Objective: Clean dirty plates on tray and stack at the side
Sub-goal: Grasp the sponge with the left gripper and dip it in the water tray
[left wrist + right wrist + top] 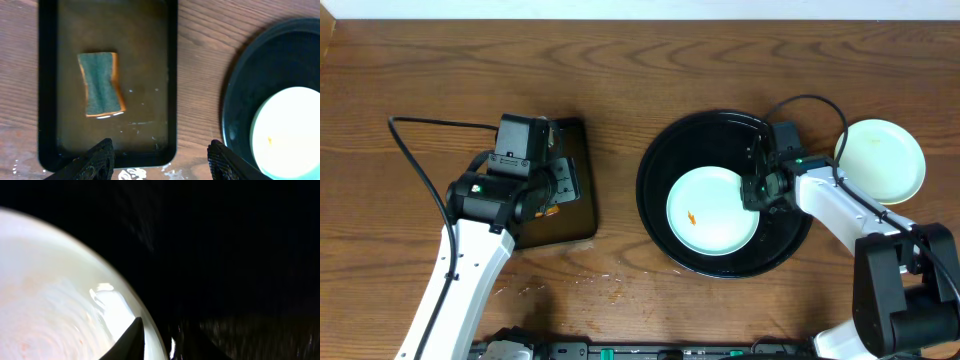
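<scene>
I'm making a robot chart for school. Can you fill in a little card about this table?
round tray: black, holds one pale plate
speck: orange, on that plate
second plate: on the tabletop, right of the round tray
sponge: lies in the small tray
left gripper: open, above the small tray
right gripper: at the pale plate's right rim, grip unclear

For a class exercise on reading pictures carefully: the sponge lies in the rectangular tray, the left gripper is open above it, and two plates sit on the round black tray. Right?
Not quite. Only one plate sits on the round black tray; the other plate lies on the tabletop to its right, as the overhead view shows. The rest holds.
</scene>
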Robot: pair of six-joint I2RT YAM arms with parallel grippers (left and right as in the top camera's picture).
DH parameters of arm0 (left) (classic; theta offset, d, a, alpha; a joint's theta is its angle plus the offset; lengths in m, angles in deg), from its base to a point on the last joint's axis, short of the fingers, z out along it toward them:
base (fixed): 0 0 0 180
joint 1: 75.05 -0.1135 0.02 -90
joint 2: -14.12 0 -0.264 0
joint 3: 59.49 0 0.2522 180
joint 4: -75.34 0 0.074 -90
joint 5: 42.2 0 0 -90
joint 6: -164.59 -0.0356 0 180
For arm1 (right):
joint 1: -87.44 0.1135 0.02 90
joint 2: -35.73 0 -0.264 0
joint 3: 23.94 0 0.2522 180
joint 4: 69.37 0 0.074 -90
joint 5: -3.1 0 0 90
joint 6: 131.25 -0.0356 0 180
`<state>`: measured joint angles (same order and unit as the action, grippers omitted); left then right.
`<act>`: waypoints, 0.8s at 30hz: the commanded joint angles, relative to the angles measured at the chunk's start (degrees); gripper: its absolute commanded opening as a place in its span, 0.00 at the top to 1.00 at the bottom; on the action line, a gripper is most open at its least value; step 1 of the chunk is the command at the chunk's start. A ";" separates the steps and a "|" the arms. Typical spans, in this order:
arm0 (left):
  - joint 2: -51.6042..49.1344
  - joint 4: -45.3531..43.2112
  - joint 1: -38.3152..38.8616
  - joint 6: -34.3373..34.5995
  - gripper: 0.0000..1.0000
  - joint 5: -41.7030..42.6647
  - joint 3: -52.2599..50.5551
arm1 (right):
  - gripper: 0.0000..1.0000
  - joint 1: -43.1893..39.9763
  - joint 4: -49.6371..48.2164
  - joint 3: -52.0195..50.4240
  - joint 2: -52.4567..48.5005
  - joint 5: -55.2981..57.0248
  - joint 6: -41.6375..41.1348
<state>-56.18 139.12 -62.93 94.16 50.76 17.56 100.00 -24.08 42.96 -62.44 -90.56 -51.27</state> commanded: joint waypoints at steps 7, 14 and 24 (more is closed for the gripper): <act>-0.98 1.79 0.07 5.20 0.38 -8.85 -0.42 | 0.85 -0.46 -3.10 -0.11 -1.46 -5.68 8.39; -6.45 2.45 -3.69 6.54 0.38 -8.98 -0.59 | 0.97 -0.63 -2.93 -0.46 -3.26 -3.67 3.10; -21.46 -1.55 -8.46 0.35 0.40 -4.92 -0.85 | 0.99 -0.63 -3.89 -0.44 -3.19 -3.67 1.92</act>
<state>-72.77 138.77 -71.24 97.42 44.22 17.51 99.63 -27.59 43.12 -63.97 -96.94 -48.34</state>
